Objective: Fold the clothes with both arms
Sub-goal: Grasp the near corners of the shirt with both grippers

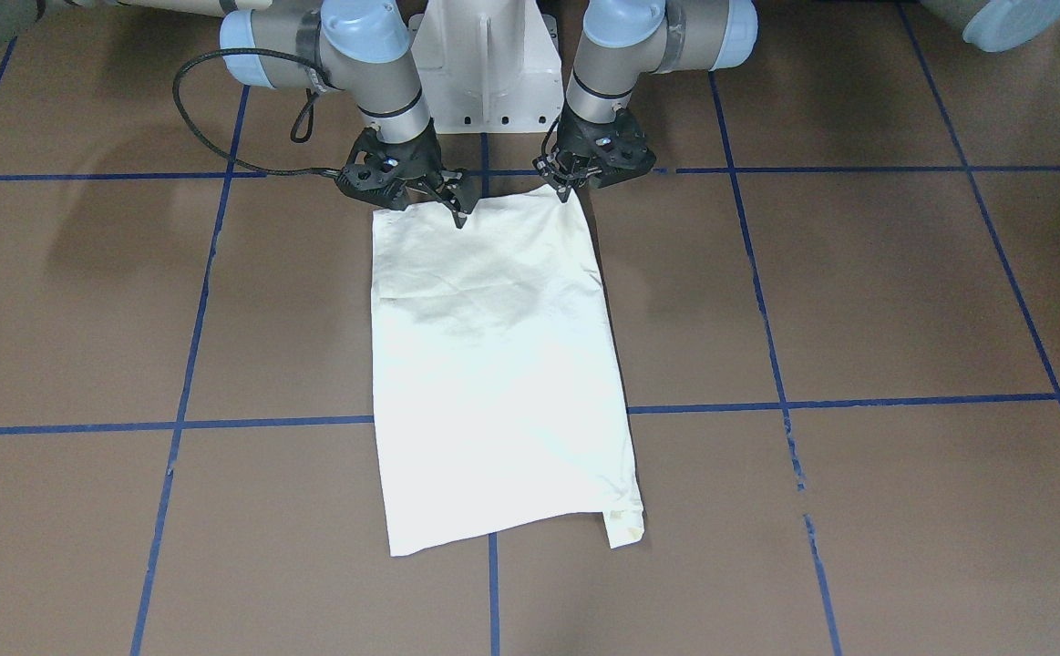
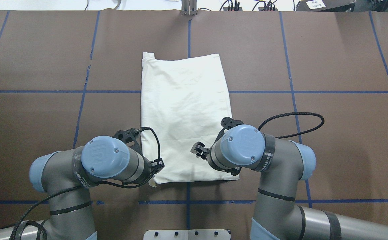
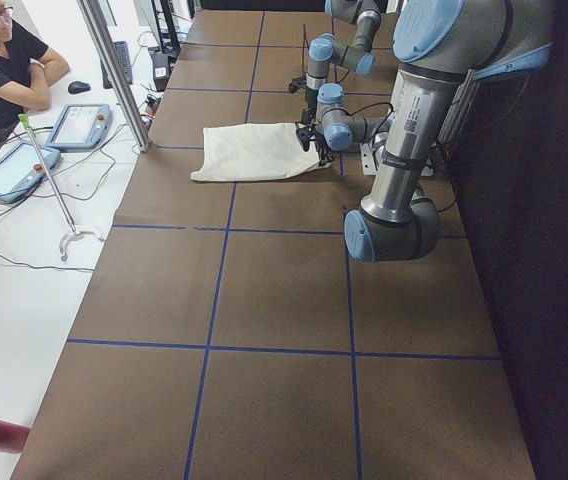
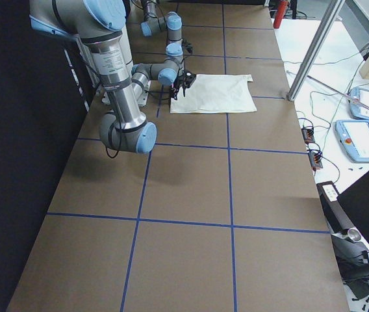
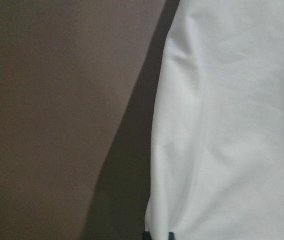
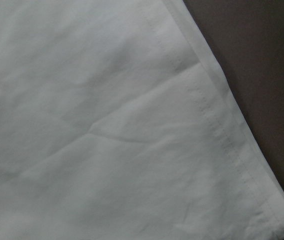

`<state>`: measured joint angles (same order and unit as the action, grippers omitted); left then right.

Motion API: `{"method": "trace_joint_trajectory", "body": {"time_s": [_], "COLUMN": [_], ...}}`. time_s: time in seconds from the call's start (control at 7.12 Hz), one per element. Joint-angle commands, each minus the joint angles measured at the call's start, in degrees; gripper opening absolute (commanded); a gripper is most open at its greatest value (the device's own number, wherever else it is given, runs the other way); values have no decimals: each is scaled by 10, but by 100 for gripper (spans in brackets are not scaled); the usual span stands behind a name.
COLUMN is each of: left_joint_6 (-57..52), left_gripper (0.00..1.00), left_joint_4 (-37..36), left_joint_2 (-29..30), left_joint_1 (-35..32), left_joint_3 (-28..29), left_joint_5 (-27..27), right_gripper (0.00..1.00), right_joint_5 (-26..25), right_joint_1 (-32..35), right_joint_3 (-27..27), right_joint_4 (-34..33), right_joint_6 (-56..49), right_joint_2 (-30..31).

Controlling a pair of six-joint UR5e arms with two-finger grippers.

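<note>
White garment (image 5: 232, 120) fills most of both wrist cameras, so each gripper is low and close over it: the left wrist view looks down on one long edge with bare brown table (image 1: 858, 292) beside it, the right wrist view on a stitched hem running to a corner. From across the table, the left gripper (image 1: 569, 189) sits right at one robot-side corner of the garment, which peaks up to meet it, but its fingers are too small and dark there to tell whether they have closed on the fabric. The right gripper (image 1: 458, 211) is on the same short edge, some way in from the other corner; its fingers are wide open just over the cloth, not yet pinching it. All the rest of the garment stretches away from both grippers, flat on the table, with a small loose flap (image 1: 625, 528) sticking out at the far corner on the left gripper's side. As a judgement, the lengthwise folds look done, since the piece is already a narrow, tidy rectangle; what seems left is carrying this held end over to the far end, perhaps more than once. Counted: one garment, two arms, two grippers.
</note>
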<state>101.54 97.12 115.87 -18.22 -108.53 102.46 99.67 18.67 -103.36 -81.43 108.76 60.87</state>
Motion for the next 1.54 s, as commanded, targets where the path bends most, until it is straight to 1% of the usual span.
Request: {"method": "trace_joint_trajectory", "body": {"time_s": [0.0, 0.7, 0.98, 1.12, 1.26, 1.4], "left_joint_6": [-3, -3, -3, -3, -3, -3], "left_gripper": [0, 0, 0, 0, 0, 0], "left_joint_4": [0, 2, 2, 2, 3, 3], "left_joint_2": [0, -1, -1, 0, 0, 0], "left_joint_1": [-1, -1, -1, -1, -1, -1], "left_joint_3": [2, 4, 5, 6, 10, 10], "left_joint_5": [-1, -2, -2, -2, -2, -2], "right_gripper": [100, 99, 35, 14, 4, 0], "right_joint_5": [-29, -28, -27, -27, -26, -26], "right_joint_1": [-22, -33, -33, -34, -34, -34], "right_joint_3": [8, 10, 9, 10, 10, 11], "right_joint_4": [10, -5, -5, -5, -12, -15], "right_joint_6": [54, 54, 54, 54, 52, 51], "right_joint_2": [19, 25, 18, 17, 14, 14]}}
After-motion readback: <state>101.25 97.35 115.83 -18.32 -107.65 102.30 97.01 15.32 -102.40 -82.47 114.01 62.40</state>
